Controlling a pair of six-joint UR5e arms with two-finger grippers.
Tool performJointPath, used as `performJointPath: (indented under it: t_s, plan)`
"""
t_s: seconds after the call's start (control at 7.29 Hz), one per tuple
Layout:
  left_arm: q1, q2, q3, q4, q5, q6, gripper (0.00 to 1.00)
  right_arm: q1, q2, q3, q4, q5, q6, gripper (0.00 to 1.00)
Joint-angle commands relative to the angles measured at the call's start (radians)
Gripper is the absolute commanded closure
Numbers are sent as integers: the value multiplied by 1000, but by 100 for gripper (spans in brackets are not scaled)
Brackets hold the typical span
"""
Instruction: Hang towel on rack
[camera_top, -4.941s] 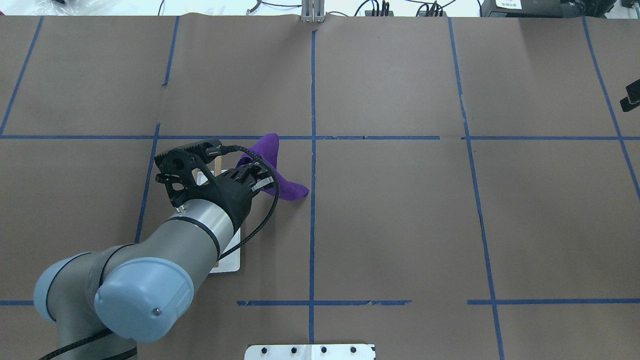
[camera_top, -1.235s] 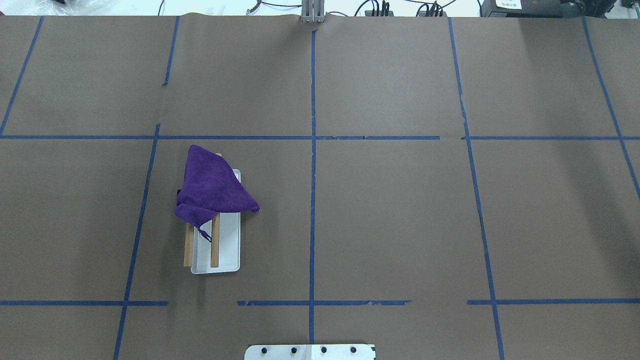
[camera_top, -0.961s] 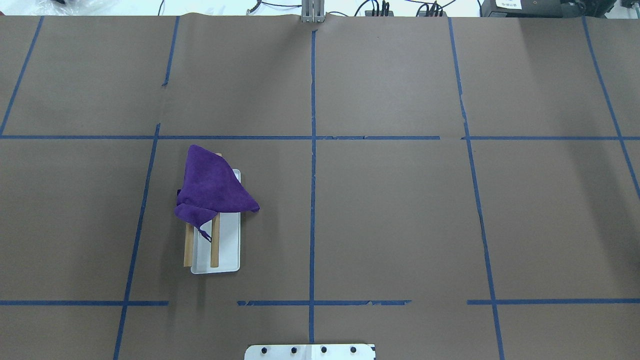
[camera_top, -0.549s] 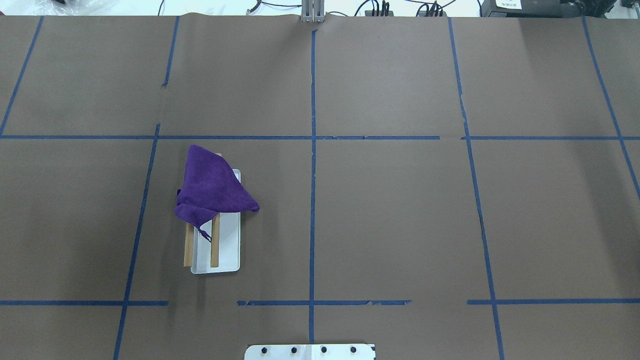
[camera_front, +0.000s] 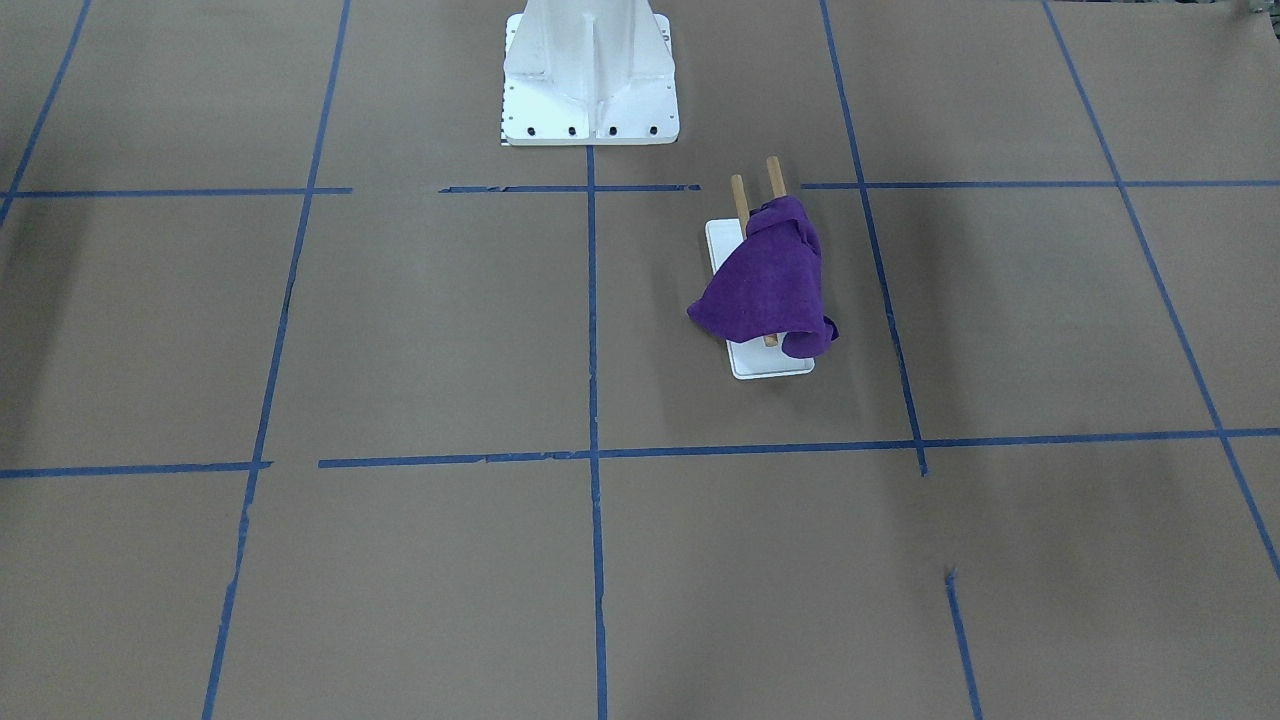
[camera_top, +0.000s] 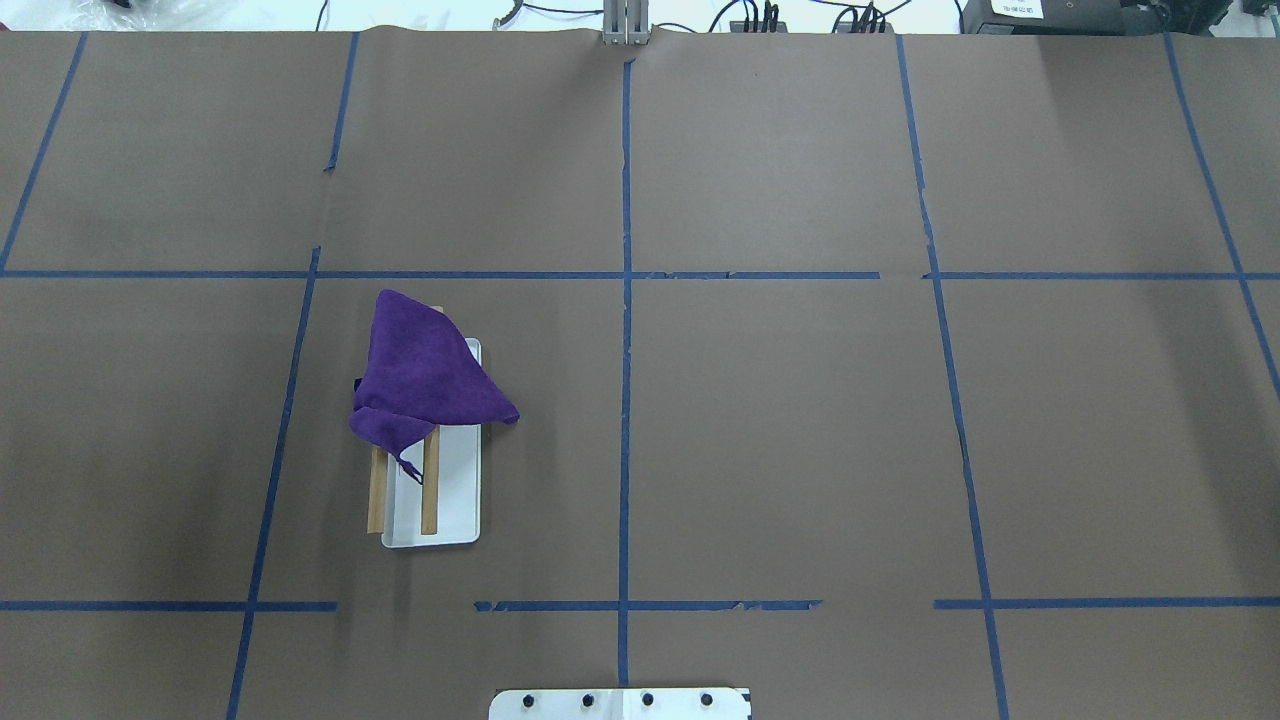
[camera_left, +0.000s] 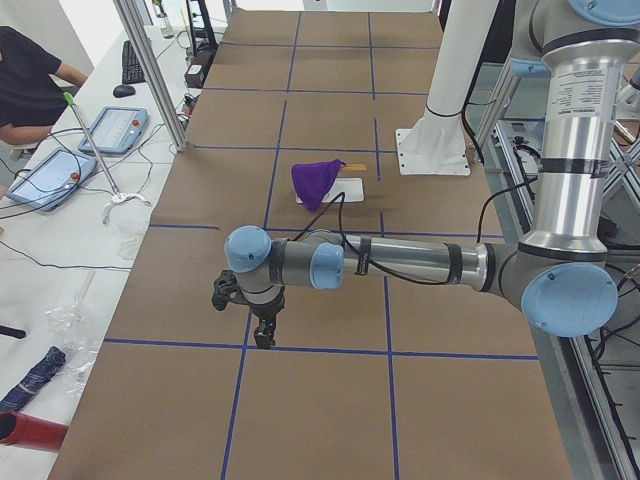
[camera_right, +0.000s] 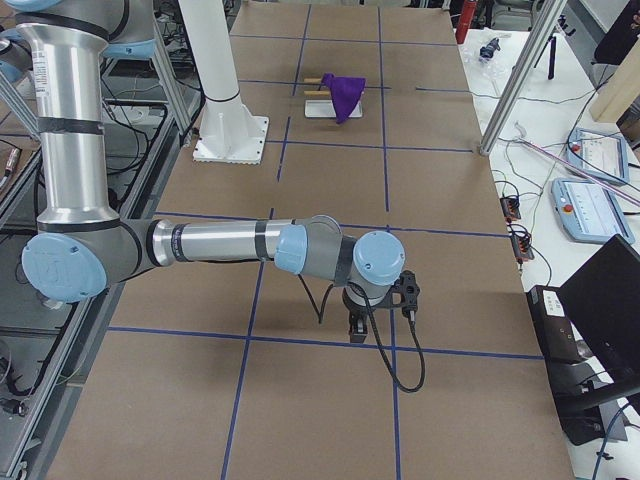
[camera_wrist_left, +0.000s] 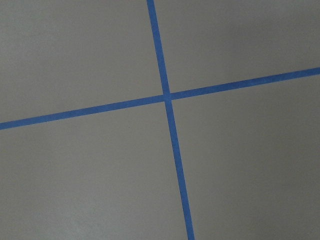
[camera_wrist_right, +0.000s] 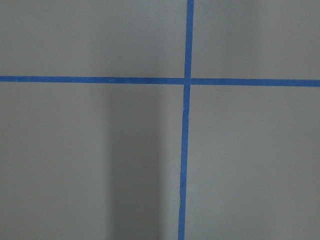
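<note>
The deep-purple towel (camera_top: 425, 375) lies draped over the far half of the rack (camera_top: 429, 500), bunched and tent-like, with one corner hanging off the right side. The near ends of both wooden dowels and the white base (camera_top: 458, 505) show. In the front view the towel (camera_front: 765, 285) covers most of the rack (camera_front: 772, 176). My left gripper (camera_left: 264, 335) shows only in the left side view, far from the rack, pointing down over the table; I cannot tell its state. My right gripper (camera_right: 357, 328) shows only in the right side view; I cannot tell its state.
Brown paper with blue tape lines (camera_top: 625, 300) covers the table. The white robot pedestal (camera_front: 590, 70) stands at the robot's side of the table. Both wrist views show only paper and crossing tape. Operators' tablets (camera_left: 110, 130) lie beyond the far edge.
The left arm, earlier over the rack with the towel at its gripper, has left the overhead view. The towel now lies over the dowels. Nothing has moved in the last second.
</note>
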Motion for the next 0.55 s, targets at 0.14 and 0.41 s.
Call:
performJointPath:
  t_s: [0.14,0.41]
  plan:
    - [-34,2,-26,7,11,-13,0,5,1,-4,4,-6,4,0]
    - [-34,2,-26,7,10,-13,0,32,-25,14,12,-11,18,0]
